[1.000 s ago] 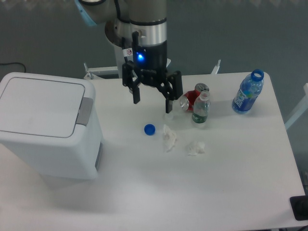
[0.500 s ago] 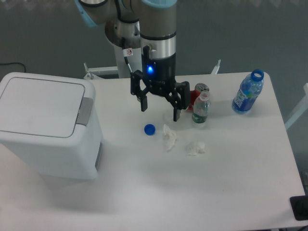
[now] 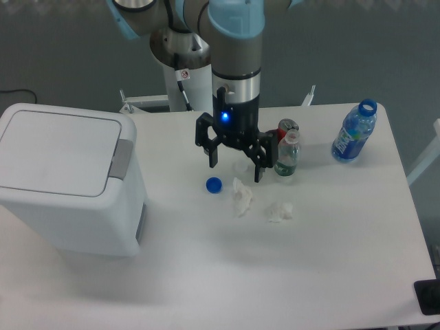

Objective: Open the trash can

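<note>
trash can (image 3: 69, 180) lid-down, well left of the wide-spread, seemingly empty tool (image 3: 235, 164)

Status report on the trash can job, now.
Gripper open, empty, over table centre. Trash can lid shut, untouched, off to one side. Blue cap and tissues below gripper.

White boxy trash can (image 3: 72, 189) sits upright at table's left edge, flat lid shut (grey push tab on its right side), rounded corners.
</note>
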